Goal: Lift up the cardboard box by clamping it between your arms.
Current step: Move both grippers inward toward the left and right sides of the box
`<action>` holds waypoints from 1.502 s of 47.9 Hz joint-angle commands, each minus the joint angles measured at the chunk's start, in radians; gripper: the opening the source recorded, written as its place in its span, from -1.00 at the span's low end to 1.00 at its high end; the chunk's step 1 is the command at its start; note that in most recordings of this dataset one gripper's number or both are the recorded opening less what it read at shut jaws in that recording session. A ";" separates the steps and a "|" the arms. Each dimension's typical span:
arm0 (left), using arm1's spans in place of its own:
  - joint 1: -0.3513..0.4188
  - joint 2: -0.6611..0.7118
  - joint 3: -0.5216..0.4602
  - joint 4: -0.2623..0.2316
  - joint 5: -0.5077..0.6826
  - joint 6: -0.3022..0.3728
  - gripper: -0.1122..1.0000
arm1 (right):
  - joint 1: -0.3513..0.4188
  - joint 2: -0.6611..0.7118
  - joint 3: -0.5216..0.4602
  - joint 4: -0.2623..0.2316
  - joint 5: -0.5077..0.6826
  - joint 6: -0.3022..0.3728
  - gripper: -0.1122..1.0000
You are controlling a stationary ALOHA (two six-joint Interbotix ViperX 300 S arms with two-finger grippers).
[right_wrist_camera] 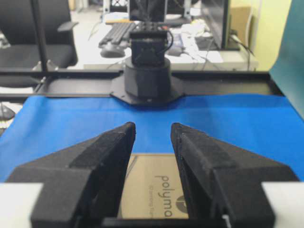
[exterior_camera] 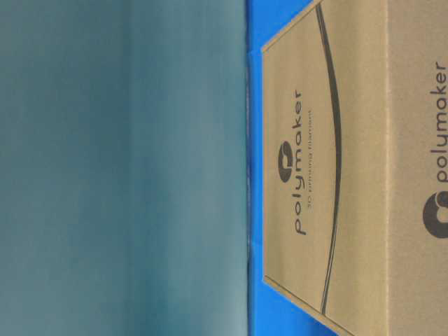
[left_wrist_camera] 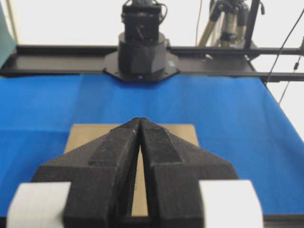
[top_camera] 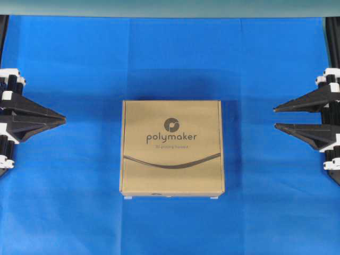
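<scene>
Right now the cardboard box (top_camera: 171,147) lies flat at the middle of the blue cloth (top_camera: 79,64), "polymaker" print facing up. Left gripper (top_camera: 62,120) sits at the left edge, fingers pressed together, holding nothing. Right gripper (top_camera: 275,118) sits at the right edge, fingers (right_wrist_camera: 114,147) parted with a clear gap, nothing between them. Both are well apart from the box, tips pointing at it.
</scene>
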 commanded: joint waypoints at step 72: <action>0.012 0.408 -0.166 0.018 0.652 -0.037 0.79 | -0.063 0.393 -0.170 -0.002 0.930 -0.028 0.99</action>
